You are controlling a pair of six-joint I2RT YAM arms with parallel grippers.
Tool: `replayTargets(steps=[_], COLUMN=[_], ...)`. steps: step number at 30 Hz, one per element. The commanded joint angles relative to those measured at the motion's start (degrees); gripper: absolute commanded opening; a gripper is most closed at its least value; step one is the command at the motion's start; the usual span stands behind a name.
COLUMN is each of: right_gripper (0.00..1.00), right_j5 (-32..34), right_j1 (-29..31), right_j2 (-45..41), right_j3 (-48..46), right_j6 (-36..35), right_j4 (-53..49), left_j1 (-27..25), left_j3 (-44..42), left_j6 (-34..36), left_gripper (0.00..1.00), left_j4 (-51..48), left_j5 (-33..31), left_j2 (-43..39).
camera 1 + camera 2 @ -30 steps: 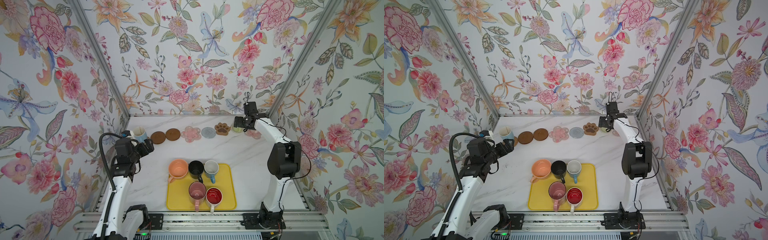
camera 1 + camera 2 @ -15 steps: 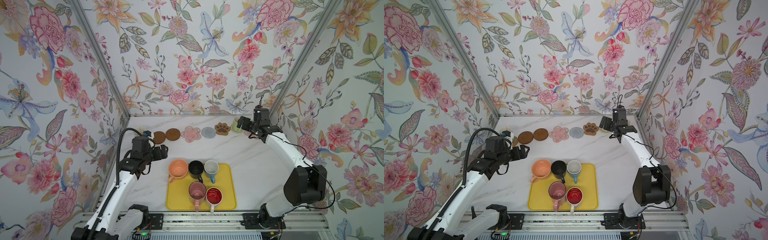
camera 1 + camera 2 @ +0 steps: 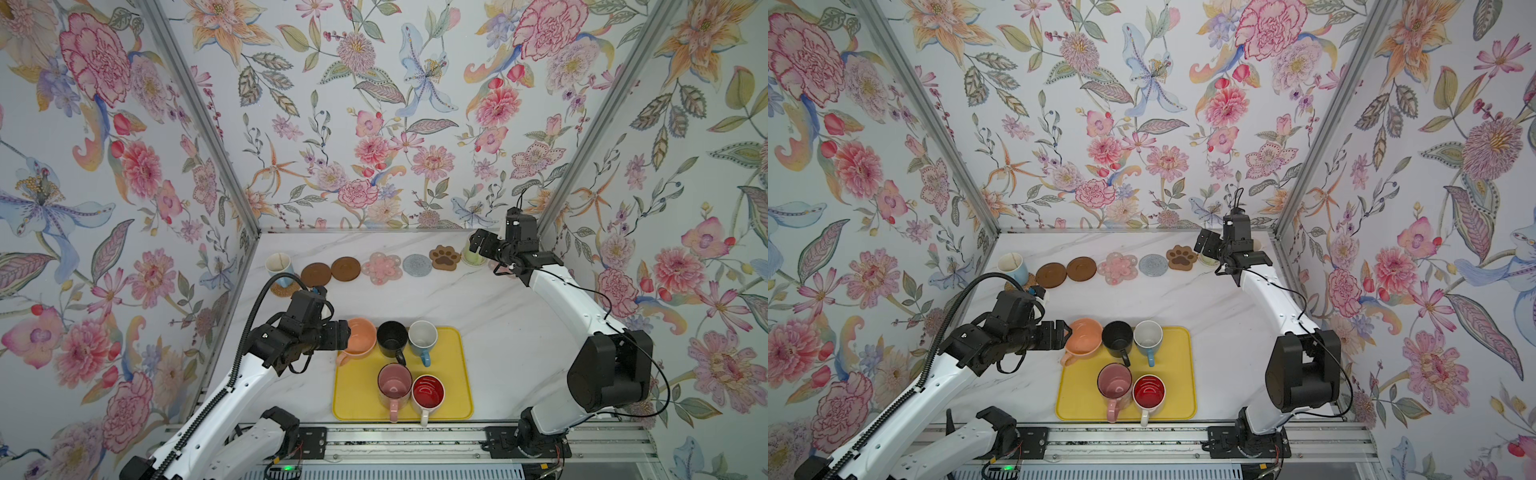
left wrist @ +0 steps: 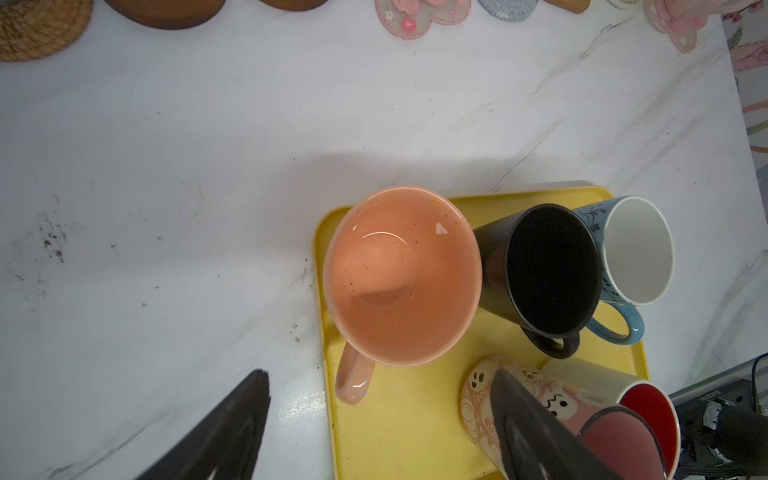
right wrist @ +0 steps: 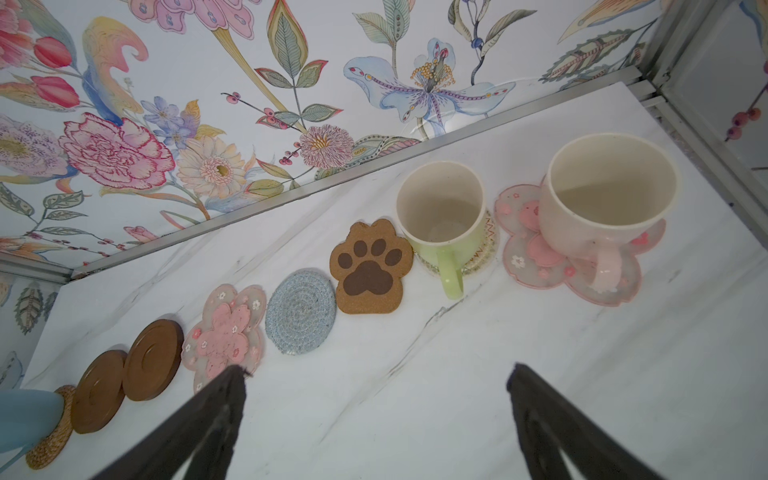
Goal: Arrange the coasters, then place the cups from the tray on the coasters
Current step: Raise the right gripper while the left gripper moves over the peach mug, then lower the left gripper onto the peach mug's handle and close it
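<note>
The left hand [image 3: 347, 334] is open wide beside the peach cup [image 3: 363, 337] on the yellow tray [image 3: 455, 386]. The right hand [image 5: 376, 370] is wide too (holding nothing). Only its wrist view clearly shows the pink-handled cup [image 5: 606, 199] on a pink flower coaster [image 5: 528, 249]. Both top views mostly hide it.

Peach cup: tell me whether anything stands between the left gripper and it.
Nothing visible does. The left gripper, open, hangs by the rim of the peach cup, on the side away from the black cup. That cup stands close beside it on the tray and may crowd a finger.
</note>
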Motion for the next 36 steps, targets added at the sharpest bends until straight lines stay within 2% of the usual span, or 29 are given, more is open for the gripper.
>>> replayTargets(steps=[1,6,23,36], right_gripper=[0.99,0.99,0.99,0.99], right_j5=[-0.9,-0.7,-0.5,-0.1], right_j1=[0.7,1.0,1.2,1.0], right_j2=[-1.2,-2.5,-6.3,-8.2], right_j3=[-0.3,-0.5,-1.9,-3.2], right_j6=[0.7,0.8,0.7,0.5], right_j4=[0.9,0.6,1.3,1.4], left_j1=[-2.8,-6.6,-11.9,-13.3], left_j3=[-1.6,-3.5,-4.5,-4.1], left_j6=[-2.9,-3.7,-6.7,-7.3], left_gripper=[0.85,0.83,0.7,0.65], left_j4=[-3.0,-3.4,-4.3,-5.1], left_j5=[-2.2,-4.1,-7.5,-10.0], left_j2=[-0.3,1.5,7.7,12.5])
